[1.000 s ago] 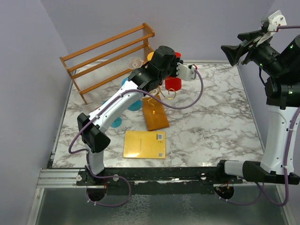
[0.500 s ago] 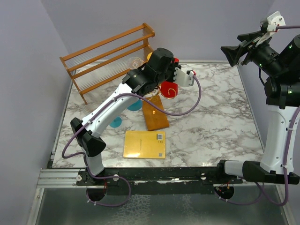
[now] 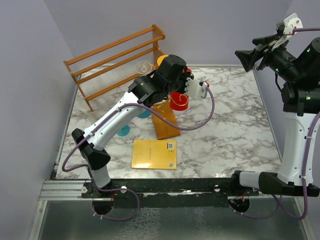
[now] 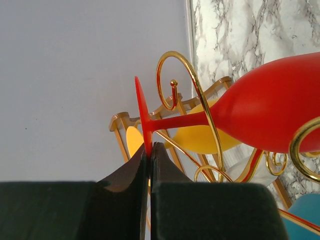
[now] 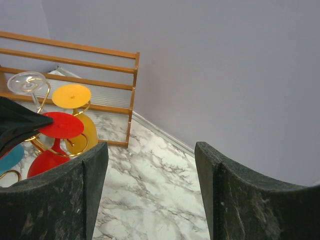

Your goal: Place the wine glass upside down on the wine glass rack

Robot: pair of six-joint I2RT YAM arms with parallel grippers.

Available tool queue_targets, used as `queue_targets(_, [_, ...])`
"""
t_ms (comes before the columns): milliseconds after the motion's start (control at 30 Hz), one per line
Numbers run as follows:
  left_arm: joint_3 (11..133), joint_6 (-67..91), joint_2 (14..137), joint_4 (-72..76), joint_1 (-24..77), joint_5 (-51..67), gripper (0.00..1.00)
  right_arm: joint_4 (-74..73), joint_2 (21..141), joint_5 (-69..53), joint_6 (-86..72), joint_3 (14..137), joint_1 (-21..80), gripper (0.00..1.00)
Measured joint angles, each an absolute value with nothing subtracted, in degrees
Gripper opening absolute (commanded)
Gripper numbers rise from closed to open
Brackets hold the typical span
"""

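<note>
Mid-frame, left gripper [image 4: 150, 150] pinches wine glass [image 4: 270, 100] foot so stem seats in wine glass rack [image 3: 166, 125] curl; right gripper [image 5: 150, 170] gapes idle.

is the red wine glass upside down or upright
Upside down: the red wine glass shows its foot on top, bowl below, in the right wrist view; left fingers pinch the foot's rim.

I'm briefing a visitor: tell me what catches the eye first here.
A red wine glass, bowl down, its foot pinched in the left tool, sits amid the gold wire rack's curls at the table's back. The right tool hangs open, high at the right.
</note>
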State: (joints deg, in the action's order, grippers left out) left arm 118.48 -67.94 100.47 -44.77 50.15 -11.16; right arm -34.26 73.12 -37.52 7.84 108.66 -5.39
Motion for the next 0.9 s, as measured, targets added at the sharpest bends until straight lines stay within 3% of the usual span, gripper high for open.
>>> queue_targets(900, [118.48, -67.4, 100.53, -43.11, 52.01, -9.02, 0.0, -33.67, 72.84, -37.52, 7.81, 106.24, -5.76, 0.7])
